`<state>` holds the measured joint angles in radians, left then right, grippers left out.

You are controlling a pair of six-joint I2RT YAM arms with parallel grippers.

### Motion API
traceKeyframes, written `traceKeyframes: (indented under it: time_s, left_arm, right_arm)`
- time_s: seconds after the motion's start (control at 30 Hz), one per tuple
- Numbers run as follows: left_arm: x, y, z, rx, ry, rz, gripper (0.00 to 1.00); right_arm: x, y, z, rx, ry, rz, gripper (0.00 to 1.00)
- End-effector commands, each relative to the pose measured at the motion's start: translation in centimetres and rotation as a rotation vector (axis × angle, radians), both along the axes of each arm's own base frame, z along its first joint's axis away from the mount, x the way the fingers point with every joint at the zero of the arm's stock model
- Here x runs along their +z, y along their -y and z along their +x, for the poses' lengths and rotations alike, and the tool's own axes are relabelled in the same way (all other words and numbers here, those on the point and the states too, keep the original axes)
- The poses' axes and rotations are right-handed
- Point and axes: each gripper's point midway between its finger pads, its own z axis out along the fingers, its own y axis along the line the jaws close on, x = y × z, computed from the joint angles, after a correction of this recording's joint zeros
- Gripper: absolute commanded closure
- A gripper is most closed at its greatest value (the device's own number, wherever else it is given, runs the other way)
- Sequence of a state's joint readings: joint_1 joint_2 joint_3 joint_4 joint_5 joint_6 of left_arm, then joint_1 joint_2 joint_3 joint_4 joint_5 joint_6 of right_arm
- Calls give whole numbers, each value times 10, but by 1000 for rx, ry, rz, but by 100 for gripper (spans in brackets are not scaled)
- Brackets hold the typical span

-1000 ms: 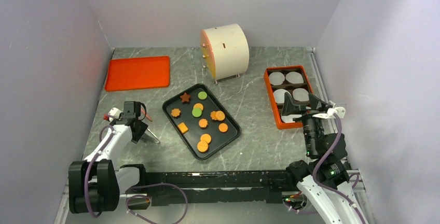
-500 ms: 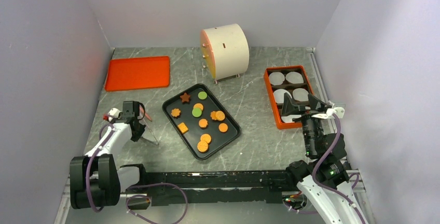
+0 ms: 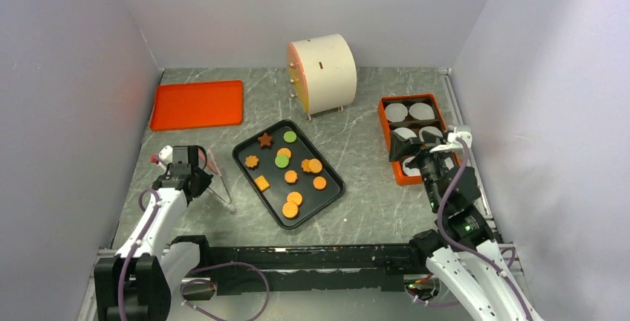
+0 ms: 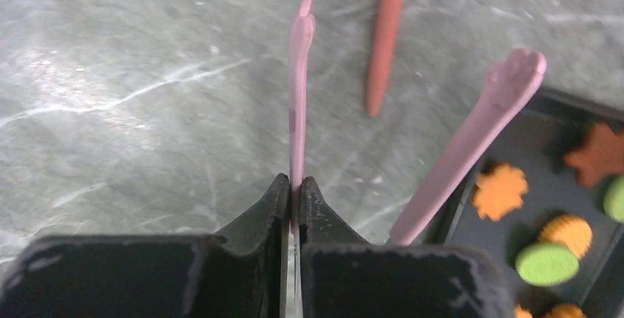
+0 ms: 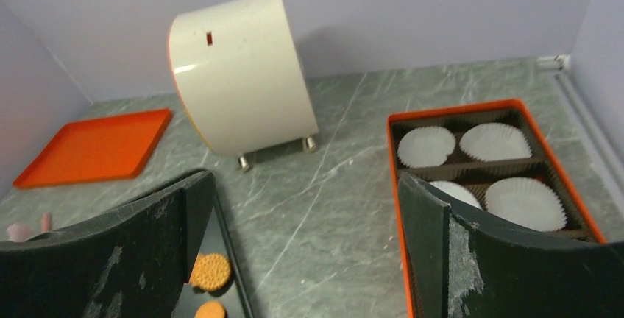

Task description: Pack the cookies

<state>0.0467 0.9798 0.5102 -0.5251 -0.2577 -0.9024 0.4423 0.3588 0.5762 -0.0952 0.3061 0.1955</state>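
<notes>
Near left, the left gripper is clamped tight on one leg of the pink tongs, over bare table between the side wall and the black tray. The cookies lie spread in that tray. A bare strip separates it from the orange box. The right gripper hangs wide open and holds nothing at the box's near end. Six white liners sit in its compartments. Farthest back are a flat orange tray and a white drum.
</notes>
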Motion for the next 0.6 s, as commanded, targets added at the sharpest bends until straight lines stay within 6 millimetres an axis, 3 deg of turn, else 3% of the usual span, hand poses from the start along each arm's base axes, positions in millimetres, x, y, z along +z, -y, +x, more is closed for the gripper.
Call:
traceKeyframes:
  time_s: [0.0, 0.33, 0.57]
  left_arm:
    - [40, 27, 26, -160, 153, -10, 95]
    - [87, 100, 46, -428, 403, -209, 95]
    - [117, 155, 58, -569, 604, -473, 95]
  right_arm:
    - [-1, -25, 2, 108, -86, 45, 0]
    - [-60, -82, 19, 338, -324, 21, 0]
    - [-100, -124, 18, 561, -462, -22, 0]
